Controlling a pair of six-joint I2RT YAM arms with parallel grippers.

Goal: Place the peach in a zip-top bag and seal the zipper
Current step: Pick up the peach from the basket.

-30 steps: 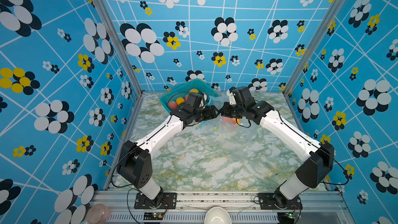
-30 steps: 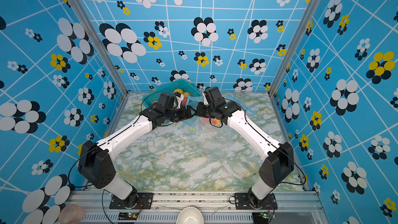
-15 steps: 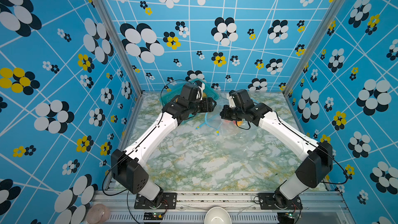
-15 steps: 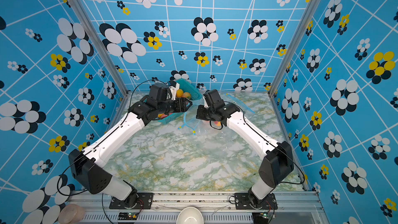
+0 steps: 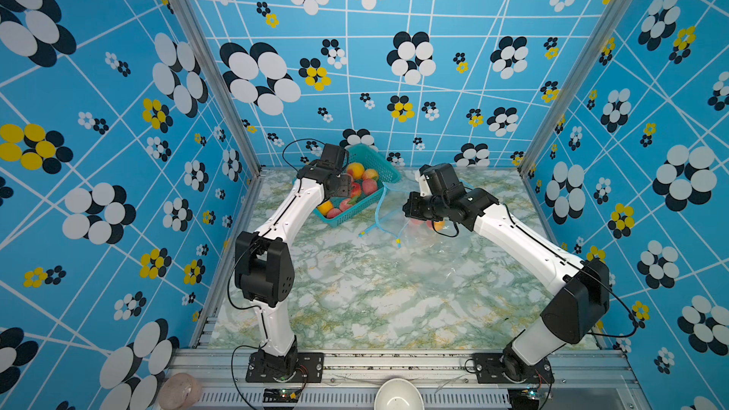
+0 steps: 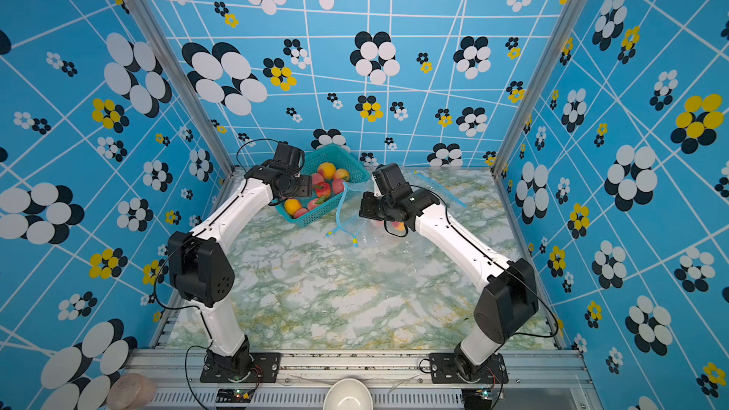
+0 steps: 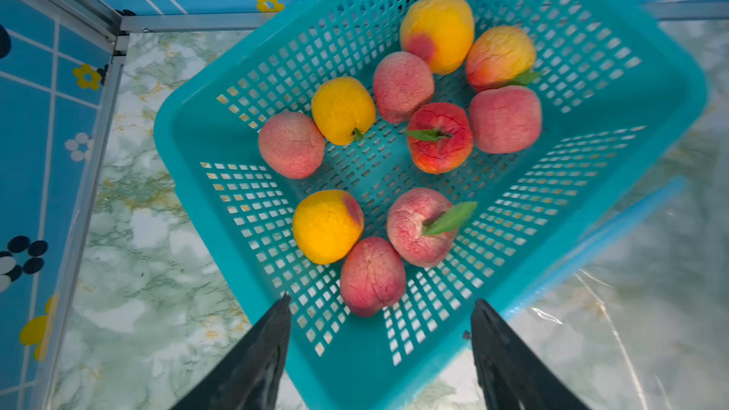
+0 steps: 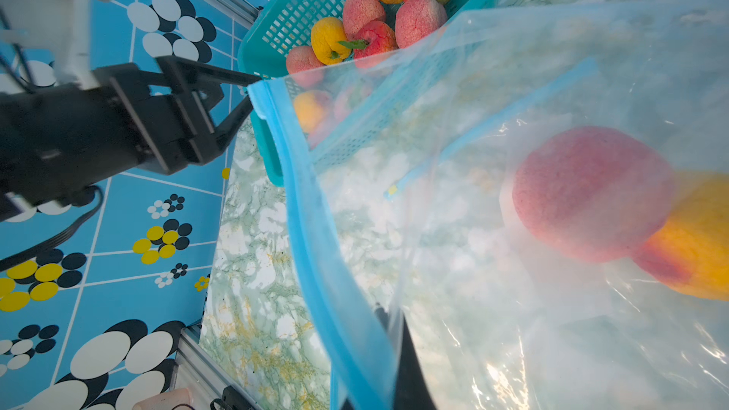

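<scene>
A teal basket (image 7: 355, 372) at the back left holds several peaches, red and yellow. My left gripper (image 7: 380, 301) hovers open and empty over the basket's near rim, with a red peach (image 7: 372, 276) just beyond its fingertips. In both top views it (image 5: 342, 185) hangs over the basket (image 5: 343, 220). My right gripper (image 8: 388, 315) is shut on the blue zipper edge of the clear zip-top bag (image 8: 473, 230) and holds it up beside the basket. Inside the bag lie a red peach (image 8: 587, 195) and a yellow one (image 8: 698, 242).
The bag (image 5: 430, 246) spreads over the marble table (image 5: 374, 301) under my right arm. A white bowl (image 5: 396, 396) and a pink round object (image 5: 179, 392) sit beyond the front rail. Patterned blue walls close three sides.
My left arm has swung away from the bag mouth, back and left, to above the basket. The right gripper has kept its grip on the bag edge.
</scene>
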